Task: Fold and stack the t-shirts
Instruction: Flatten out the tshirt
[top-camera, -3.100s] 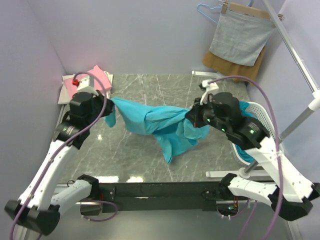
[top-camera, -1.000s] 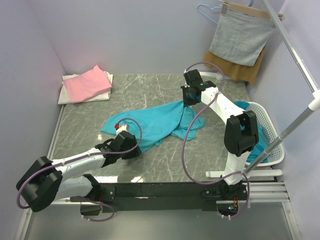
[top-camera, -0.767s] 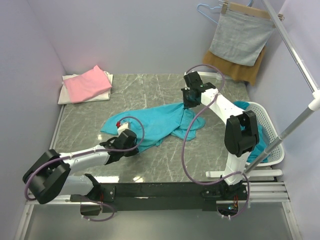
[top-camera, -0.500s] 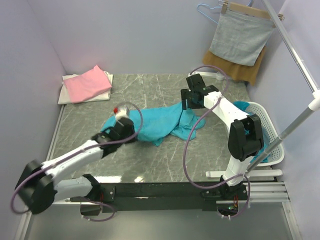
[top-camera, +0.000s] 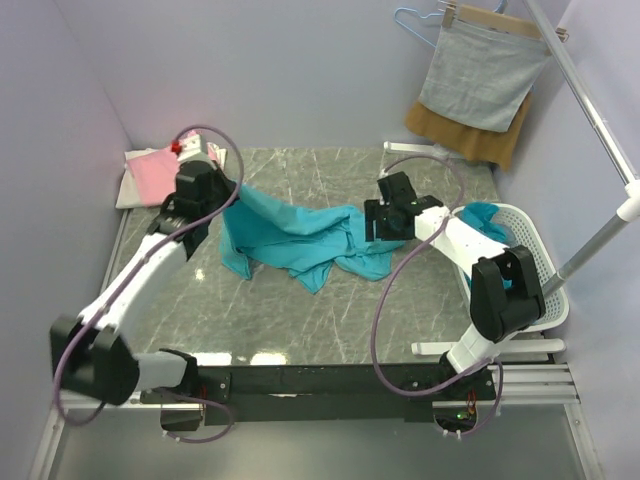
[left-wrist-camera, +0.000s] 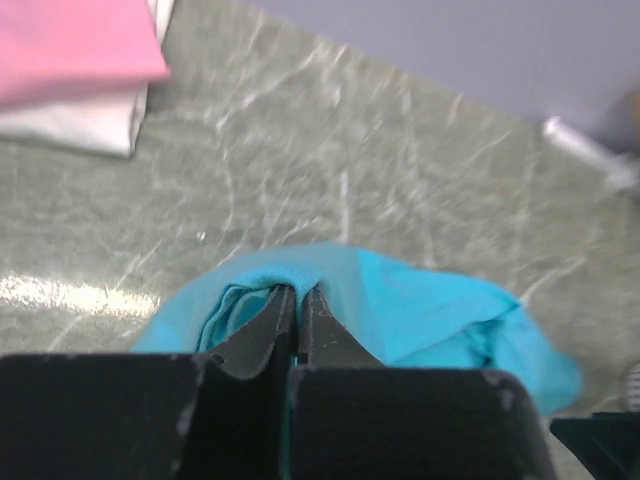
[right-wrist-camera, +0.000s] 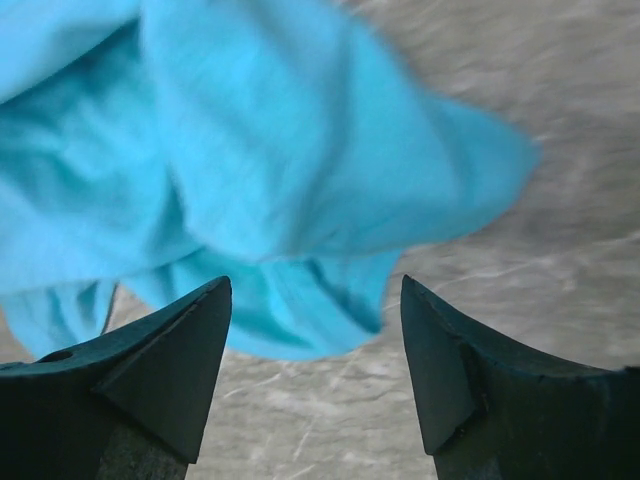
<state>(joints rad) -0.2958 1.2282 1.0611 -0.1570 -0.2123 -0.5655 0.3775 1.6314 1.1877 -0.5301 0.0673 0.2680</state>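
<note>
A crumpled teal t-shirt lies across the middle of the marble table. My left gripper is shut on the shirt's left edge and holds it raised toward the back left, so the cloth drapes down from it. In the left wrist view the fabric folds over my closed left gripper. My right gripper is open over the shirt's right end. In the right wrist view the teal cloth hangs past the spread fingers, with nothing between them at the right gripper.
A folded pink shirt lies on a white one at the back left corner, partly hidden by my left arm. A white basket holding more teal cloth stands at the right. A grey towel hangs on the back wall, and a metal pole slants nearby.
My left gripper closed on the shirt's near-left edge and carried it up and toward the back left. My right gripper came down and let go of the shirt.
</note>
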